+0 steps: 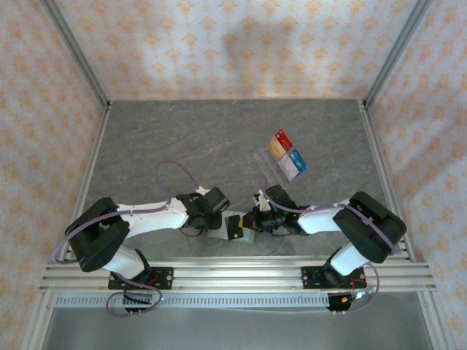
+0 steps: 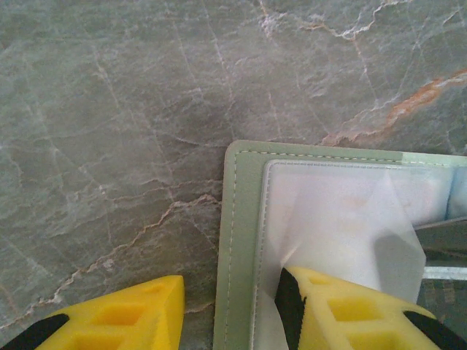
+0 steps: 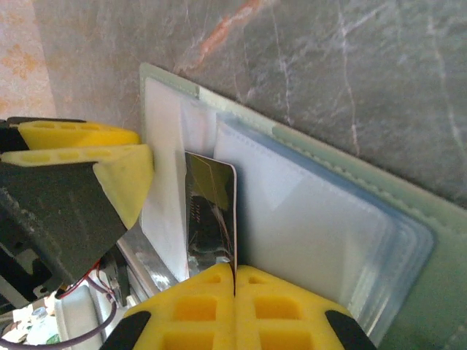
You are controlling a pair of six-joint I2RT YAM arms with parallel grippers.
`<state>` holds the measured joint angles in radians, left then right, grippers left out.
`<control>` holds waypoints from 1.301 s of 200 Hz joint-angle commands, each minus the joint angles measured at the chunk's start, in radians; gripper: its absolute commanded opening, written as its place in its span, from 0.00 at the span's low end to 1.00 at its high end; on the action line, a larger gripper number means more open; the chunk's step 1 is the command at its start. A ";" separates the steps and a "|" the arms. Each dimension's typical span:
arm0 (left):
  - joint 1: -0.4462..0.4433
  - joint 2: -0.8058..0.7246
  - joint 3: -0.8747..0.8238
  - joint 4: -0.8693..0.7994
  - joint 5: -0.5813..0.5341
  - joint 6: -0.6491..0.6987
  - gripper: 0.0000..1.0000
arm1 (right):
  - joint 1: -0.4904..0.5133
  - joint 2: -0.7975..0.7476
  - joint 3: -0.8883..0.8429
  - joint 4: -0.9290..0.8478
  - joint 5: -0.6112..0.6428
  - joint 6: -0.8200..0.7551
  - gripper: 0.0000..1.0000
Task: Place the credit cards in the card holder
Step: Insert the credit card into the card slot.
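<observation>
The sage-green card holder [image 2: 239, 219] lies open on the marble table, its pale pockets facing up [image 3: 321, 226]. My left gripper [image 2: 230, 283] is open and straddles the holder's left edge. One yellow finger [image 2: 131, 317] rests on the table, the other finger [image 2: 343, 313] presses on the inner pocket. My right gripper [image 3: 235, 273] is shut on a black credit card [image 3: 211, 211], held edge-on with its far end at a pocket mouth. In the top view both grippers meet over the card holder [image 1: 235, 227]. Red [image 1: 283, 137], gold [image 1: 276, 147] and blue [image 1: 297, 158] credit cards lie farther back.
A clear ridged tray [image 1: 270, 166] holds the loose cards at the back right of centre. Metal frame posts and patterned walls enclose the table [image 1: 182, 138]. An aluminium rail [image 1: 233, 275] runs along the near edge.
</observation>
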<state>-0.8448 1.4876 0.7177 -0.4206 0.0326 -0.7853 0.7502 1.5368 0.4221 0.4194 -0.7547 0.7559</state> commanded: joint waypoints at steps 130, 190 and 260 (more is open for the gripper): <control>-0.014 0.041 -0.064 -0.041 -0.005 -0.002 0.41 | 0.024 0.027 0.043 -0.012 0.199 -0.011 0.00; -0.016 0.042 -0.070 -0.033 0.000 0.001 0.41 | 0.043 0.025 0.030 -0.019 0.204 -0.002 0.00; -0.017 0.045 -0.069 -0.033 -0.002 -0.003 0.41 | 0.043 -0.018 0.002 -0.116 0.158 -0.044 0.00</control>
<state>-0.8513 1.4853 0.7094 -0.4057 0.0254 -0.7868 0.7849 1.5326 0.4580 0.3851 -0.5930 0.7437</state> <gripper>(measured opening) 0.408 0.044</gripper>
